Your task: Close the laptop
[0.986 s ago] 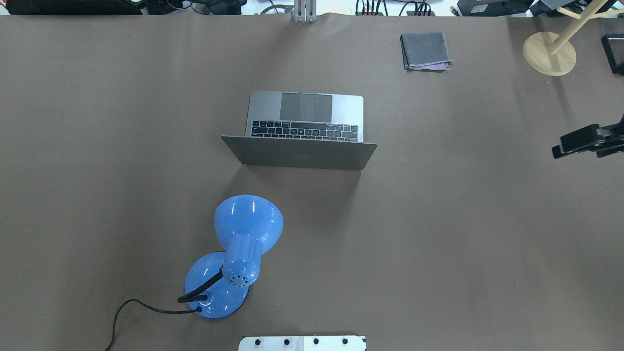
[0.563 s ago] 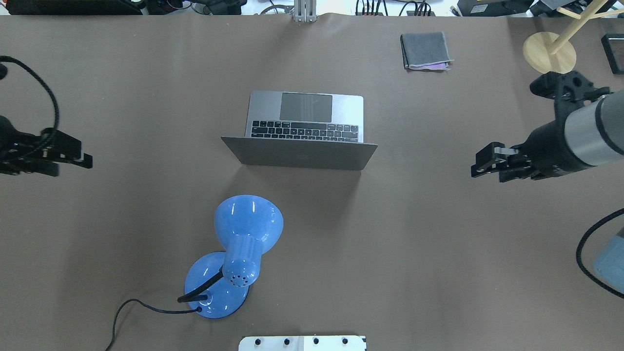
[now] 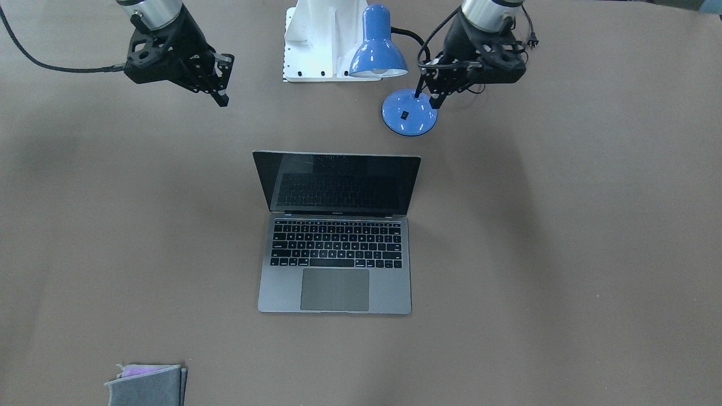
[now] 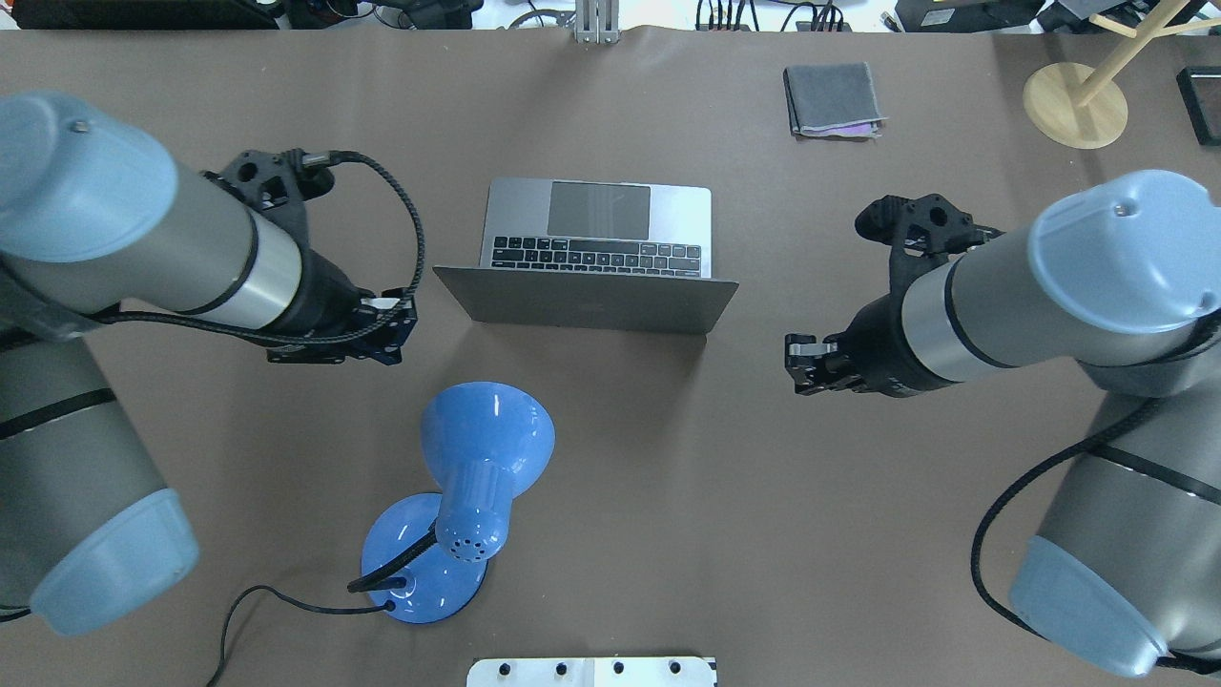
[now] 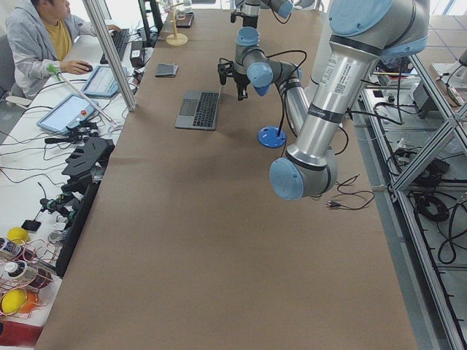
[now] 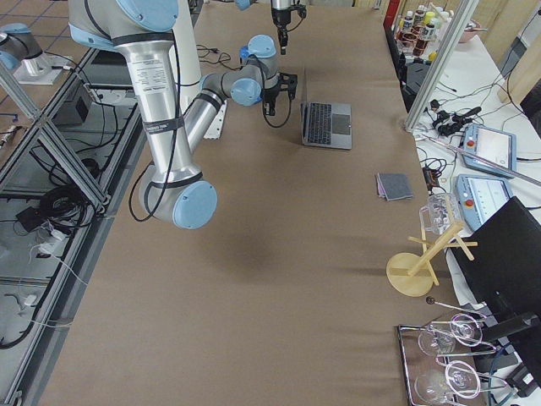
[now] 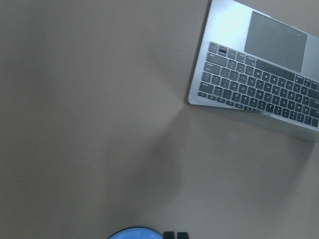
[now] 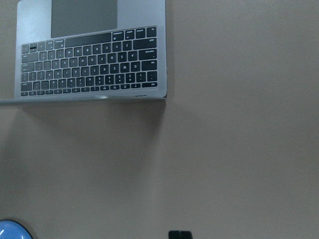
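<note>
The laptop [image 4: 596,239] lies open in the middle of the table, its grey lid [image 4: 587,301] standing up toward my side and its black screen [image 3: 338,183] facing away. It also shows in the left wrist view [image 7: 254,84] and the right wrist view [image 8: 94,55]. My left gripper [image 4: 391,329] hovers just left of the lid's left edge, apart from it, fingers together and empty. My right gripper [image 4: 799,363] hovers right of the lid's right edge, apart from it, fingers together and empty.
A blue desk lamp [image 4: 482,448] with a black cord stands on my side of the laptop, close to the left gripper. A folded grey cloth [image 4: 832,98] lies at the far right. A wooden stand [image 4: 1075,103] is at the far right corner.
Both arms have swung in from the table's sides toward the laptop; the left one was out of view a second ago. The laptop has not moved.
</note>
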